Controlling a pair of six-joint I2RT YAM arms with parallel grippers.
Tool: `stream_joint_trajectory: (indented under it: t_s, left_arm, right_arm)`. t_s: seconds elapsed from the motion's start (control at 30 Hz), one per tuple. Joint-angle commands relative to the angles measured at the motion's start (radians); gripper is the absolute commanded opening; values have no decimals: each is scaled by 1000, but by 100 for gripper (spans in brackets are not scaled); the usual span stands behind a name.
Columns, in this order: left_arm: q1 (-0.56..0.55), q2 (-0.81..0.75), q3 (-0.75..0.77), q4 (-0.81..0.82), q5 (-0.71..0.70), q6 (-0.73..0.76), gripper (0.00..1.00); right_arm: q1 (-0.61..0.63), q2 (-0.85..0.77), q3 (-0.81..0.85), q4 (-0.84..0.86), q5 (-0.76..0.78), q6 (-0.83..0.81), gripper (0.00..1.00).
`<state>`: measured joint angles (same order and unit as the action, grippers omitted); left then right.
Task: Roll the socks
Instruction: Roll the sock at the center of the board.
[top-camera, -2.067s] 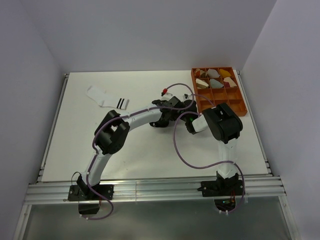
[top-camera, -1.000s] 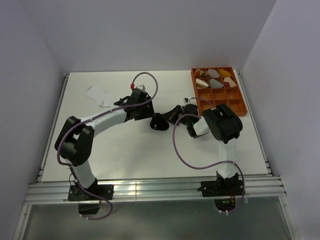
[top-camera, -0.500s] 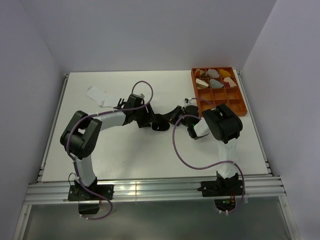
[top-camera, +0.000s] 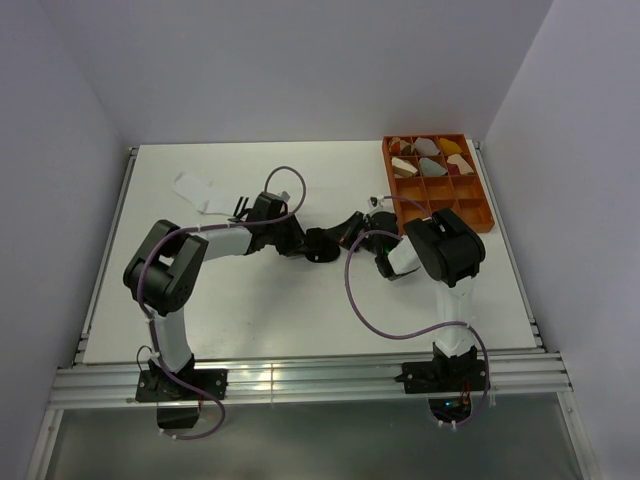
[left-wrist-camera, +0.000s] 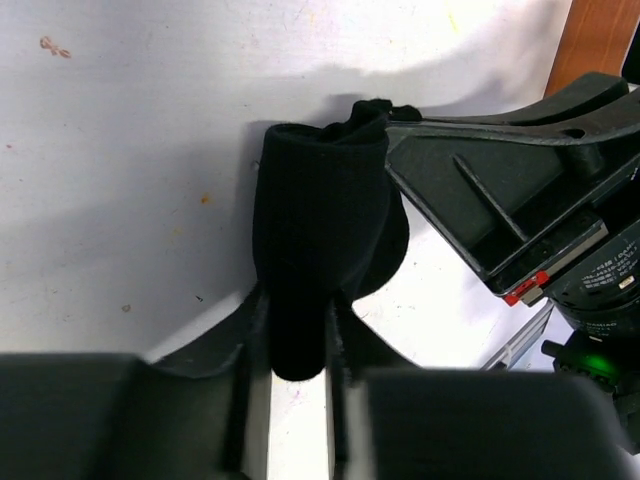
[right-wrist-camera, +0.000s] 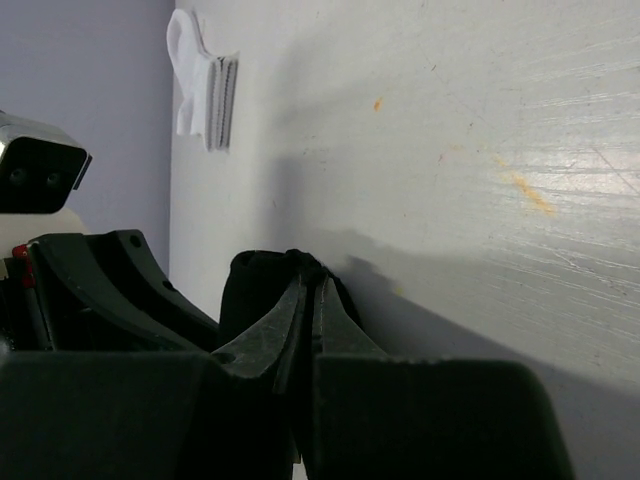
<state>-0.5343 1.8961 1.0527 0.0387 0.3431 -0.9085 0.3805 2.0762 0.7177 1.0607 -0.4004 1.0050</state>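
Top view: white counter (top-camera: 300, 310). The black sock (top-camera: 322, 244) sits bunched near the counter's centre, between the two arms. The left fingers (top-camera: 297, 241) reach it from the left and the right fingers (top-camera: 351, 228) from the right, both touching it. The white sock (top-camera: 201, 191) lies flat at far left, close to the left arm, striped cuff toward the centre. An orange tray (top-camera: 470, 214) sits at the far right corner, with rolled bundles (top-camera: 432, 160) in its far compartments.

Left wrist view: the left fingers (left-wrist-camera: 243, 345) are closed on the black sock (left-wrist-camera: 320, 215), one on each side, with fabric filling the gap. The sock stands up off the counter as a rounded lump. The right fingers (left-wrist-camera: 470, 140) come in from the right, tips pinched on the sock's bunched top edge.

Right wrist view: the right fingers (right-wrist-camera: 270, 335) are pressed together, black sock (right-wrist-camera: 250, 285) fabric at their tips. The left fingers (right-wrist-camera: 110, 280) are at left, against the sock. The white sock (right-wrist-camera: 200, 75) is far off at upper left, on the counter.
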Motion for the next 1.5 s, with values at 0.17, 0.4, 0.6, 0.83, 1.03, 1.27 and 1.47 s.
stream_joint_trajectory:
  t_s: [0.17,0.4,0.6,0.83,1.03,1.27,1.47]
  left_arm:
    - [-52,21,85,-163,-186,107,0]
    - [-147,53,253,-427,-530,217,0]
    - [-242,147,426,-618,-749,272,0]
    - [-314,242,573,-763,-892,301,0]
    - [-358,288,633,-815,-972,312,0]
    - [-397,328,676,-835,-1015,326,0]
    - [-420,330,667,-807,-1020,342,0]
  right_arm:
    - [0,-51,-9,35,3,-17,4]
    - [-2,-140,-23,-48,38,-20,44]
    - [-6,-195,-41,-117,90,0,50]
    - [-20,-199,-69,-96,103,41,50]
    - [-20,-211,-67,-88,94,63,50]
    - [-14,-176,-49,-58,58,107,50]
    - [-8,-133,-43,-13,34,139,50]
